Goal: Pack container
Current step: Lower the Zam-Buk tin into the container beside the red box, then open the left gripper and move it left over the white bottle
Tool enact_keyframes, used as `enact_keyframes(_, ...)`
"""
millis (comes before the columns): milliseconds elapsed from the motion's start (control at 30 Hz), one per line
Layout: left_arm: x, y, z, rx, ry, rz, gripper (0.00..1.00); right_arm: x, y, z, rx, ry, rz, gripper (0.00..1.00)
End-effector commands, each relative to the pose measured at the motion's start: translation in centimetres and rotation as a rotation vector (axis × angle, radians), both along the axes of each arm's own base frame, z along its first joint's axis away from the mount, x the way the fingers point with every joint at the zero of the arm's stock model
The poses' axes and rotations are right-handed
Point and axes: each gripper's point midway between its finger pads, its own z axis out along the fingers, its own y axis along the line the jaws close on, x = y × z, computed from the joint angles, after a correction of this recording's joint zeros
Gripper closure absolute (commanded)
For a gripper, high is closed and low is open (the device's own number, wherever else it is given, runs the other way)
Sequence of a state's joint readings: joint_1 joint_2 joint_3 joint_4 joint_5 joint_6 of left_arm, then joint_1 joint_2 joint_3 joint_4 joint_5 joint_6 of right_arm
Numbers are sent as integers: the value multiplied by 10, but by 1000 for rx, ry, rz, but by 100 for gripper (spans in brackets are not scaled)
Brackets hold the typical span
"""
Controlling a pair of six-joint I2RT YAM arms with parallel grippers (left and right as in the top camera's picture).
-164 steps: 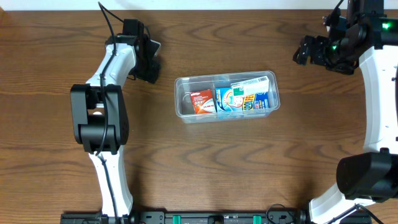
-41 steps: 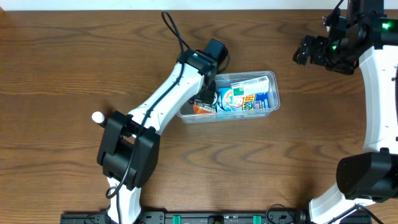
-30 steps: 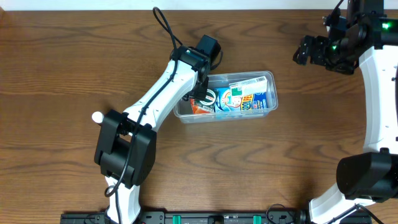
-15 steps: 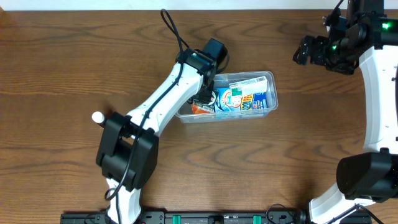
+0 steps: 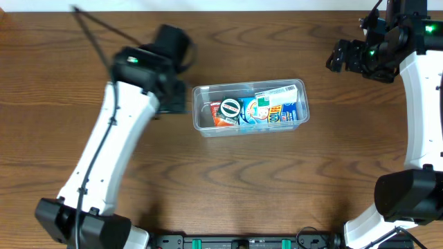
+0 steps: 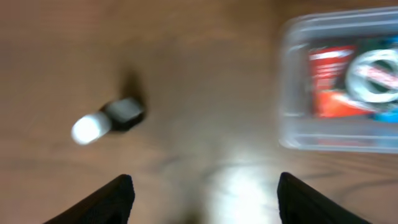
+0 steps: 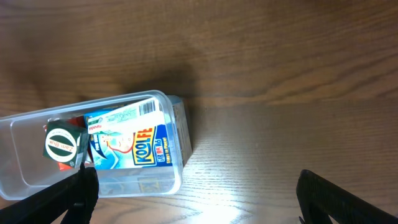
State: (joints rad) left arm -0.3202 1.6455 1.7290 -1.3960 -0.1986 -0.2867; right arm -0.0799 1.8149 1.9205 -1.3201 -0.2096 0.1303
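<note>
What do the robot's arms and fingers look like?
Both arms have smooth white shells on the long links and bulky black joint housings. The left arm trails a thin black cable near its wrist. The right arm shows small green lights on its black wrist block. The left fingers and right fingers look dark and tapered, with their detail blurred.
</note>
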Motion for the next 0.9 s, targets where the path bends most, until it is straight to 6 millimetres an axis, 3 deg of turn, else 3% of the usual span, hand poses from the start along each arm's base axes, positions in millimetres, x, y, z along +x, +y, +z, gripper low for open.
enact_keyframes(0, -5, 43, -9, 42, 63, 114, 23, 1, 4, 5, 8, -12, -3, 1)
enact_keyframes(100, -11, 73, -20, 49, 110, 174, 21, 1, 4, 5, 8, -12, -3, 1)
enact_keyframes(233, -17, 96, -31, 40, 147, 227, 21, 1, 4, 5, 8, -12, -4, 1)
enact_keyframes(467, -17, 113, -57, -44, 140, 385, 21, 1, 4, 5, 8, -12, -4, 1)
enact_keyframes(767, -31, 130, -111, -66, 157, 581, 21, 1, 4, 5, 8, -12, -3, 1)
enact_keyframes(867, -29, 126, -128, -146, 153, 604, 21, 1, 4, 5, 8, -12, -3, 1)
